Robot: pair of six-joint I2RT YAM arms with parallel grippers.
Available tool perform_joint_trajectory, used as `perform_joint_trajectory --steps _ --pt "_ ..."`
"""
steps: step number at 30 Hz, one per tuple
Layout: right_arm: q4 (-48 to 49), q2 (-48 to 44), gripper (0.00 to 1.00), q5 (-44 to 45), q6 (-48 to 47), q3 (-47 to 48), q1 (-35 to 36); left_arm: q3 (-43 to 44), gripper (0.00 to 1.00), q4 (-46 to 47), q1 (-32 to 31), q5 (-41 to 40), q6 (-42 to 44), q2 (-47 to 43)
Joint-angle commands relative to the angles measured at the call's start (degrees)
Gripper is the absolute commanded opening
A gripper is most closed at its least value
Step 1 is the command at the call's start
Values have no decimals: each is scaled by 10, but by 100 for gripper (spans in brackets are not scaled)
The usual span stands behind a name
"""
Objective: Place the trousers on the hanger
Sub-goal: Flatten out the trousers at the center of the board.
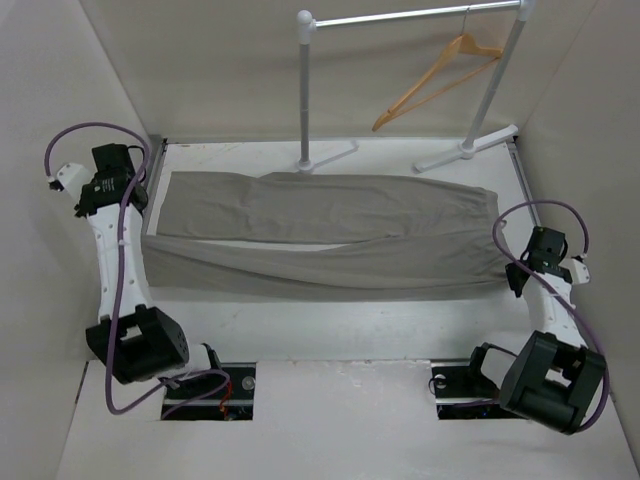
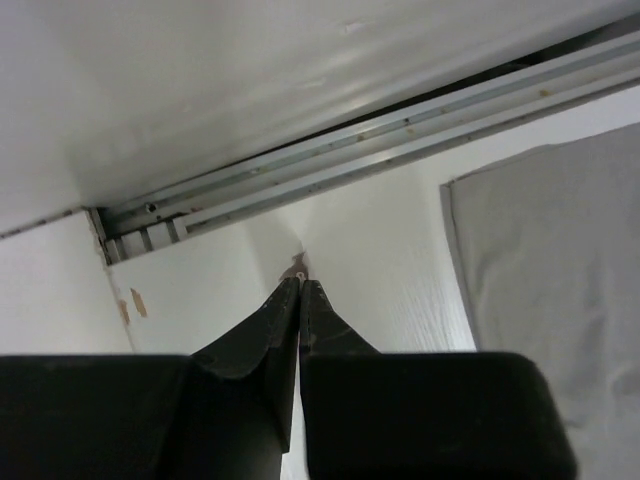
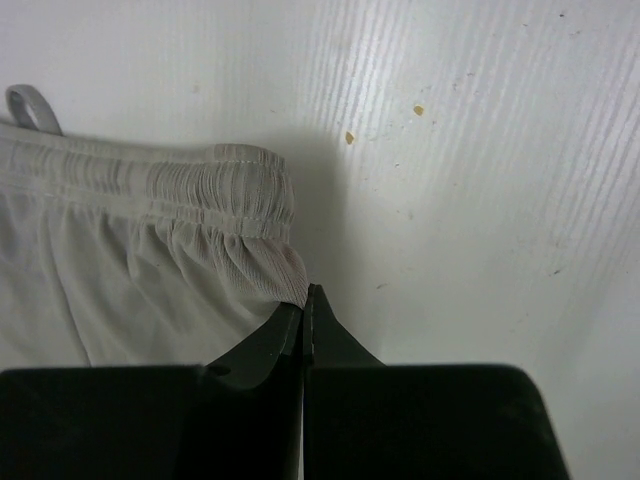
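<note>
Your soft grey-taupe trousers (image 1: 320, 225) lay flat on the white table (image 1: 330, 320), ends within each arm's reach; light tan wooden hanger (image 1: 419, 85) hung bare. Left gripper (image 2: 300, 285) closed, empty; right gripper (image 3: 305, 295) closed at the waistband (image 3: 200, 185).

Robot lab test cell, white table (image 1: 330, 335) boxed by plain walls (image 1: 200, 70), arms (image 1: 112, 260) bolted at its near edge, clothes rail (image 1: 305, 90) at its far edge

The left arm (image 1: 118, 262) stretches forward from its base, and the left gripper (image 2: 300, 283) points down with its fingers pressed together. The right arm (image 1: 553, 312) is folded shorter. The right gripper (image 3: 307, 297) also aims down, its fingers meeting at the tips.
</note>
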Motion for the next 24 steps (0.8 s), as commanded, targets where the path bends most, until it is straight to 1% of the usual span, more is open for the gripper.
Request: perform_joint_trajectory --steps 1,5,7,10,12,13,14,16,17,18,19,21,23,24 --pt "1 19 0 25 5 10 -1 12 2 19 -2 -48 60 28" --pt "10 17 1 49 -5 -8 10 -57 2 60 18 -38 54 45" --pt "17 15 2 57 -6 -14 25 -77 3 83 31 -17 52 60" --pt "22 15 2 61 -7 -11 34 -81 3 134 33 3 58 81" --pt "22 8 2 63 -10 -6 35 -70 6 151 26 10 60 98" --pt "22 5 3 63 -10 -4 36 -66 10 156 22 19 58 108" --pt "21 1 3 62 -10 -1 38 -62 20 159 20 33 56 119" --pt "21 1 3 61 -10 4 48 -61 45 158 19 78 52 134" --pt "21 1 3 61 -9 6 53 -74 57 161 19 87 43 126" --pt "22 2 3 61 -9 6 58 -95 66 166 19 87 32 109" --pt "24 5 3 61 -8 7 63 -119 68 171 21 86 20 88" --pt "24 10 3 57 -4 10 70 -181 65 178 27 85 -8 26" --pt "29 12 3 57 -3 11 85 -248 55 178 40 92 -40 -36" --pt "31 13 3 57 -2 11 91 -283 47 172 45 101 -55 -65"
